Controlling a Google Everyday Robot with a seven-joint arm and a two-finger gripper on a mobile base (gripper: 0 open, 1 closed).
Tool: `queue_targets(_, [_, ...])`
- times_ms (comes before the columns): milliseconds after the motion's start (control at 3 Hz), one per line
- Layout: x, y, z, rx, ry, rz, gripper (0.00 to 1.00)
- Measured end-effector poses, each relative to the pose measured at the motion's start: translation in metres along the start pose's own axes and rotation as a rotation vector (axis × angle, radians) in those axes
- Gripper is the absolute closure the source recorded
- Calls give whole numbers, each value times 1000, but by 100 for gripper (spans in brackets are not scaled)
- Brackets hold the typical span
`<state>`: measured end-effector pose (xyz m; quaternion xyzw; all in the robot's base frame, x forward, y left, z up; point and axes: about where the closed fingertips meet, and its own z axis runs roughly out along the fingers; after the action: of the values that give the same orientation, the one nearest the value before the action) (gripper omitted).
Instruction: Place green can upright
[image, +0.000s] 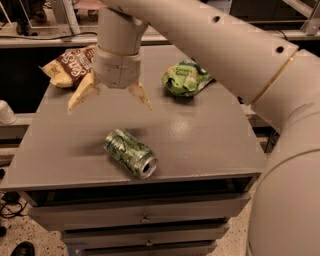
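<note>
The arm is a thick, smooth, cream-white tube with two small dark round holes on its upper side. A thin tan ring marks the seam before the next bulky segment. The cylindrical wrist carries a similar faint seam. The end effector, over the table toward its rear-left corner, has two pale tan, wedge-shaped fingers spread apart.

Hand hangs over the rear-middle of the surface, fingers spread wide, nothing between them. Green can lies on its side near the front edge, just ahead of the hand, with bare surface all round it. Brown snack bag sits rear left and green snack bag rear right, both well apart from the can. Arm crosses above the rear right.
</note>
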<state>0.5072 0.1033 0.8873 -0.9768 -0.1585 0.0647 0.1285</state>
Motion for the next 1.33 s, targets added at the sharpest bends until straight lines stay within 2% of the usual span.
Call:
queue_targets(667, [-14,7,2,-3,-29,-95,0])
queue_targets(1000, [-43,27,10,-11,-38,-154,0])
queue_targets(1333, [-37,22,10,1,-11,-156,0])
